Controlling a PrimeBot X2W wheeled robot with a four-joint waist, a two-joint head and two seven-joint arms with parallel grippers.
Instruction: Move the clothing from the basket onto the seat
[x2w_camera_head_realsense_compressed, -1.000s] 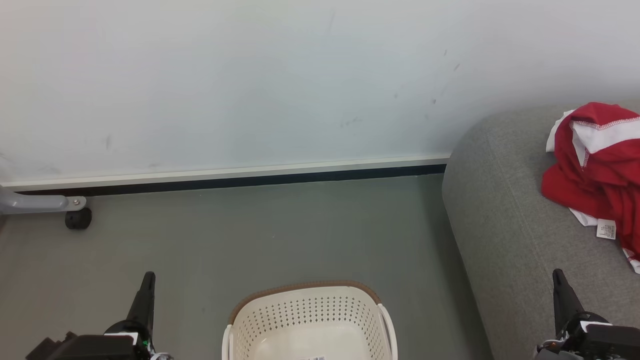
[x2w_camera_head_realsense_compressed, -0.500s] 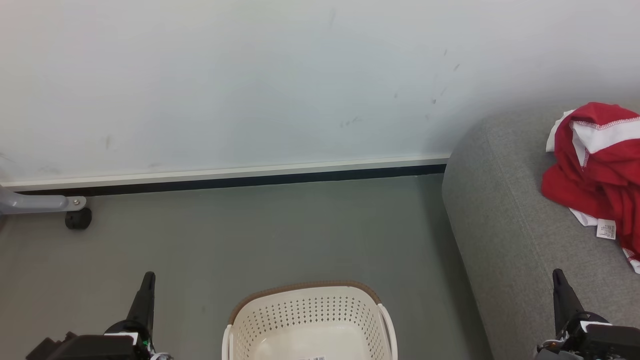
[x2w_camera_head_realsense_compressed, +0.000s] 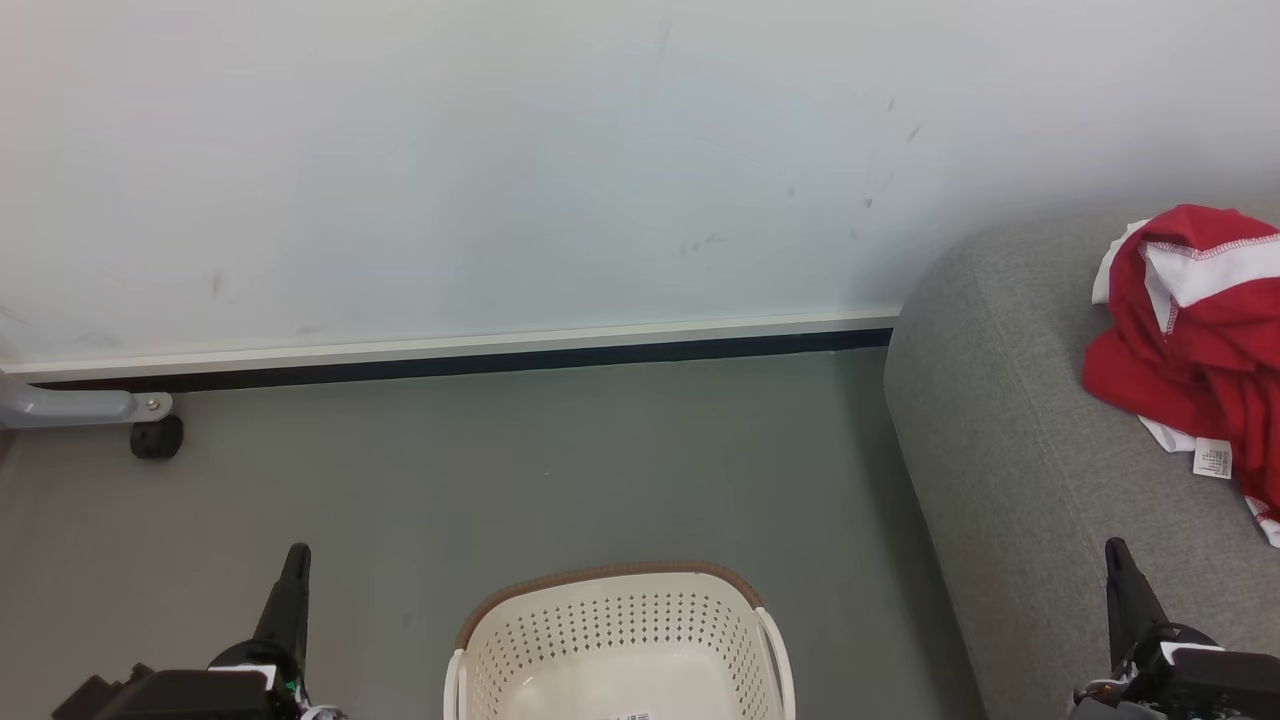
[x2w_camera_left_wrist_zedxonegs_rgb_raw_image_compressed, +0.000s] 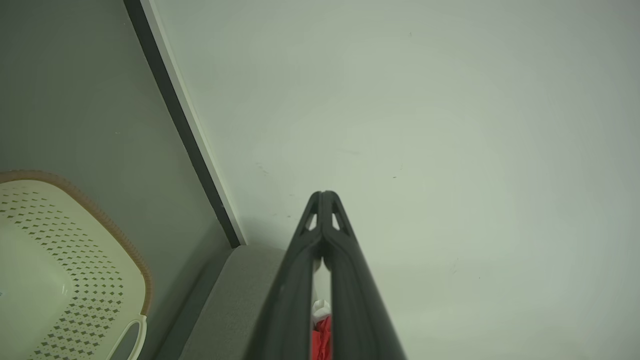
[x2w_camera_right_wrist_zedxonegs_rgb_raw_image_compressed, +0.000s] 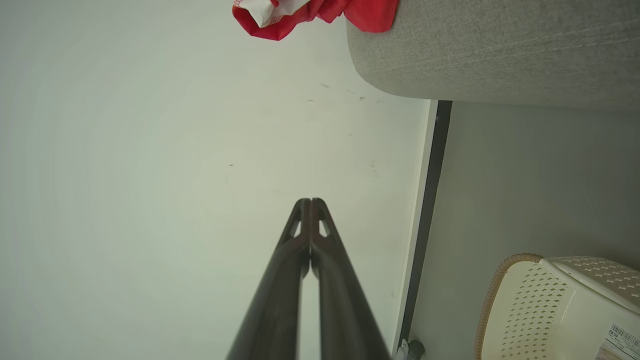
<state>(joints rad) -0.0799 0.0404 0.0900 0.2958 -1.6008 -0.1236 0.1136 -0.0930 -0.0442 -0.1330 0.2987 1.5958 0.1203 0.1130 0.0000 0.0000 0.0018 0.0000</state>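
Bright-red clothing (x2w_camera_head_realsense_compressed: 1195, 330) with white trim lay in a crumpled heap on the grey seat (x2w_camera_head_realsense_compressed: 1010, 470) at the right edge of the head view, its small white label (x2w_camera_head_realsense_compressed: 1212, 458) resting on the upholstery. The cream perforated basket (x2w_camera_head_realsense_compressed: 600, 575), edged with a brown woven-look rim, stood on the grey-green floor (x2w_camera_head_realsense_compressed: 520, 470) at the bottom centre, near the seat's rounded end and well apart from the clothing. A barcode sticker (x2w_camera_head_realsense_compressed: 625, 716) showed on its inner bottom. The left gripper (x2w_camera_head_realsense_compressed: 297, 552) hung at the lower left over bare floor beside the basket, its two dark fingers pressed together and gripping nothing. The right gripper (x2w_camera_head_realsense_compressed: 1115, 548) hung at the lower right above the seat's front, below the clothing and clear of it, its fingers likewise closed tip to tip on nothing. Both wrist views showed the fingertips meeting against the pale, lightly scuffed wall (x2w_camera_head_realsense_compressed: 500, 150). In the left wrist view, a sliver of red cloth showed through the narrow slit lower down between the fingers. A dark skirting strip (x2w_camera_head_realsense_compressed: 450, 362) ran along the foot of the wall, and a grey metal leg with a black castor (x2w_camera_head_realsense_compressed: 156, 437) sat at the far left.
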